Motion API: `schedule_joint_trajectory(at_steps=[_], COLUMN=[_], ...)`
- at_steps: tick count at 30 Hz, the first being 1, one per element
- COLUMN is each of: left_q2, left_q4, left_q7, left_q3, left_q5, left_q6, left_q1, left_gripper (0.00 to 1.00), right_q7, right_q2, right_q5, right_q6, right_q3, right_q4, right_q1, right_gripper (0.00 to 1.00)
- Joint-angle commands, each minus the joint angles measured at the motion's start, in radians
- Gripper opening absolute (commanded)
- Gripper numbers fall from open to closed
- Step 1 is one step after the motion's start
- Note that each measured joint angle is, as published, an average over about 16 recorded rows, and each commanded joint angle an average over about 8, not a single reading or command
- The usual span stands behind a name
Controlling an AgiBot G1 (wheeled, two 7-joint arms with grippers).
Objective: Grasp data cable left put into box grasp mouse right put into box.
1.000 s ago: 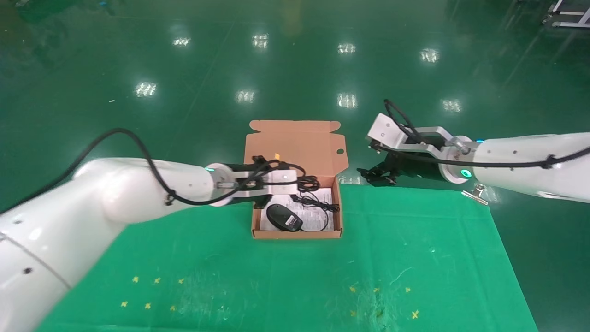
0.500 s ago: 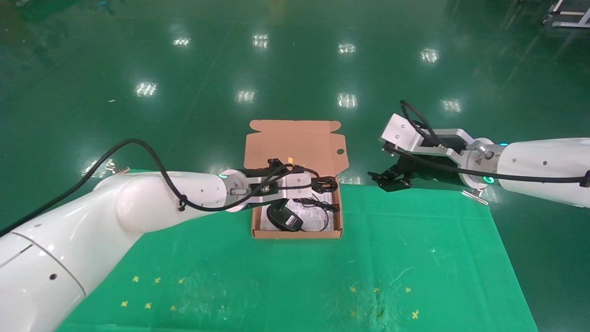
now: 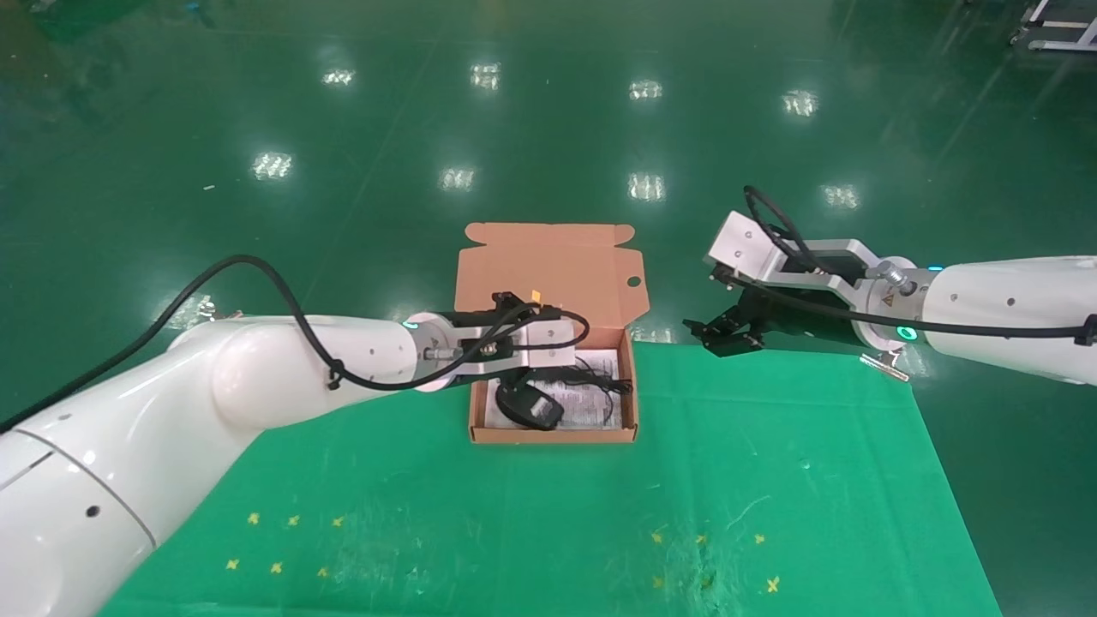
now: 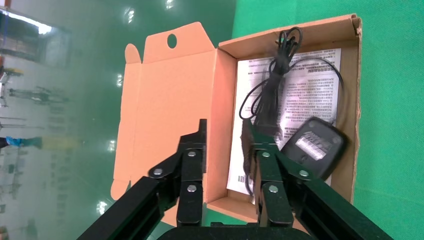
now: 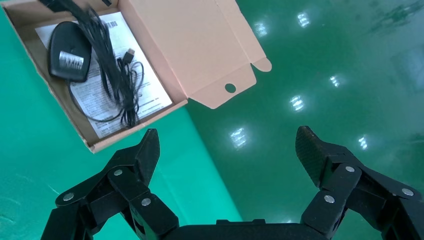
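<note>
- Over the far left part of the box, the left gripper is held, its fingers parted with a clear gap between them; nothing is gripped.
- Inside the box, the data cable is seen lying as a long narrow bundle on a printed sheet, one end close to a fingertip of the left gripper; whether it touches that fingertip cannot be told.
- Near the front left corner of the box, the mouse is found, label side up, resting partly on the sheet, its thin cord looped beside it.
- Off to the right, beyond the far edge of the green mat, the right gripper is parked with its fingers spread wide and empty, well apart from the box.
- Both task items are judged to be in the box already, so the step in hand is taken to be the release of the cable.
- A straight lift of the left gripper is called for next, so that no loop is dragged out.
- Counted: one box with its lid open, one data cable, one mouse, one sheet, two grippers.
</note>
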Motion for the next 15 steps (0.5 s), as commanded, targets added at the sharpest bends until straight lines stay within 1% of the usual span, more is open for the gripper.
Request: schedule_joint_trajectory(at_steps=[1,8,12,15], left_q2=[-0.008,-0.055,-0.082,-0.097], left_q4=[-0.008,-0.037,-0.055,-0.067], left_q7=[-0.003,-0.03,-0.035,-0.037], left_q3=[0.001,-0.031,-0.047,-0.059], left_q5=[-0.003,-0.019,-0.025,-0.038], left_q6=[0.002,-0.009,-0.016,-0.011], left_q1=[0.003,-0.072,-0.107,-0.114], left_gripper=[1.0,1.0,1.0,1.0], right_q7=[0.0,-0.014,-0.026,-0.031], right_q2=[-0.001,0.018,0.03,0.036], right_q5=[0.001,-0.007,-0.028,-0.037], right_q6=[0.0,-0.003,-0.026,-0.043], right_q3=[-0.001,0.013,0.009,0.006], right_q4=[-0.002,0.022,0.035,0.04], right_q1=[-0.002,0.043,0.078,0.091], right_gripper=[1.0,1.0,1.0,1.0])
